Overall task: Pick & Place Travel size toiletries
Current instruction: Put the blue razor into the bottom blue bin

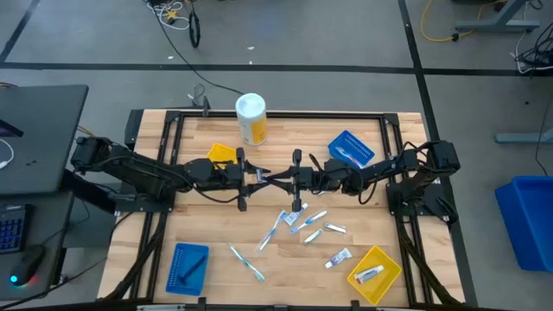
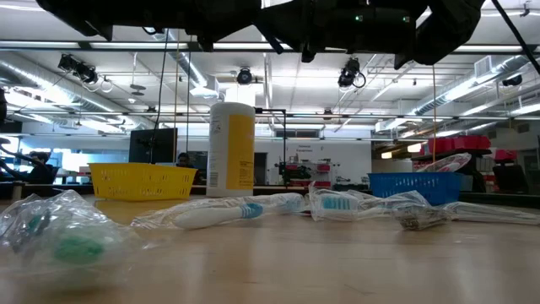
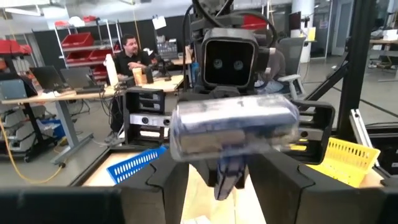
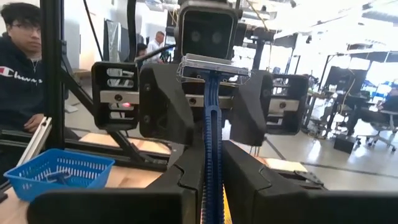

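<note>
1. Both arms reach in over the middle of the counter (image 1: 207, 246) and meet tip to tip; the left claw (image 1: 259, 178) and the right claw (image 1: 285, 180) face each other well above the wood.
2. A dark blue razor (image 4: 210, 124) spans the two claws. In the right wrist view its handle runs up from between the right claw's fingers (image 4: 180, 180), which are clamped on it, to the razor head, which sits against the left claw opposite.
3. In the left wrist view the wrapped razor head (image 3: 233, 127) lies crosswise just in front of the left claw's fingers (image 3: 165, 186), with the blue handle dropping between them; the pictures do not show whether the left claw is closed on it.
4. The other toiletries (image 1: 302, 226) lie loose on the counter just in front of the claws: wrapped toothbrushes (image 2: 228, 213) and small white tubes.
5. One tube (image 1: 369, 274) lies in the yellow tray (image 1: 384, 262) at the front right corner.
6. A blue tray (image 1: 188, 266) sits at the front left, another blue tray (image 1: 352, 148) at the back right, and a second yellow tray (image 1: 221, 154) at the back left.
7. A yellow canister (image 1: 251, 118) with a white lid stands at the back centre.
8. A person in a dark top (image 4: 18, 81) is beside the rig in the right wrist view.
</note>
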